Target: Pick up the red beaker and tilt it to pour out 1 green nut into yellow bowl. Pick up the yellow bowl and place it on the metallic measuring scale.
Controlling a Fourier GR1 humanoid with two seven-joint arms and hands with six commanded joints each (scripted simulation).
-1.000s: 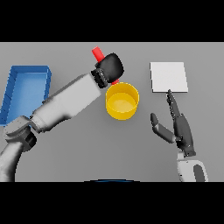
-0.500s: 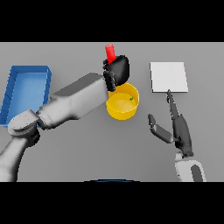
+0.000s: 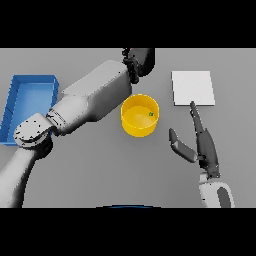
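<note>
The yellow bowl (image 3: 133, 125) stands at the table's middle with one green nut (image 3: 151, 114) inside near its right rim. My left hand (image 3: 139, 60) is at the far edge behind the bowl, fingers curled. The red beaker it held does not show now, hidden by the hand or cut off by the view's upper edge. The metallic scale (image 3: 193, 88), a pale square plate, lies to the right of the bowl. My right hand (image 3: 202, 144) rests open near the scene's right front, fingertips pointing at the scale, thumb spread toward the bowl.
A blue tray (image 3: 14, 96) sits at the table's left side, beside my left elbow. My left forearm (image 3: 95, 96) stretches diagonally across the table, just left of the bowl.
My left hand has righted the red beaker and carried it back away from the bowl to the far edge. A green nut has dropped into the bowl. The right hand stayed put.
</note>
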